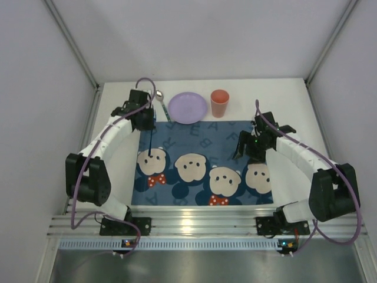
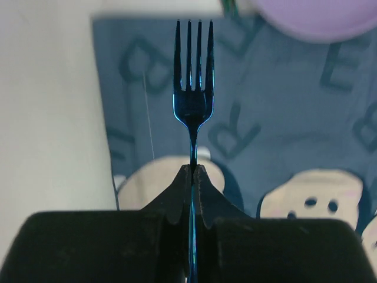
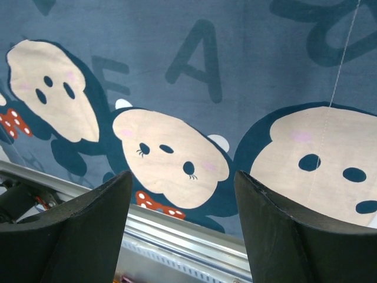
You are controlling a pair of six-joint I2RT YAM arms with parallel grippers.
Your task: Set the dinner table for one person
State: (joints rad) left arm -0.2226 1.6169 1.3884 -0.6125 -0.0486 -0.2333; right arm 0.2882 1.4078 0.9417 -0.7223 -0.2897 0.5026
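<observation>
the fork [image 2: 192, 100] is clamped in the left gripper [image 2: 193, 172], handle end hidden; the plate [image 2: 318, 17] is cut off. the right gripper [image 3: 184, 188] is held apart over the mat [image 3: 247, 88].

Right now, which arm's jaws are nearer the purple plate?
Left. The left arm's jaws, shut on a fork, sit just left of the purple plate; the right arm's open jaws hang over the mat, to the plate's right.
</observation>
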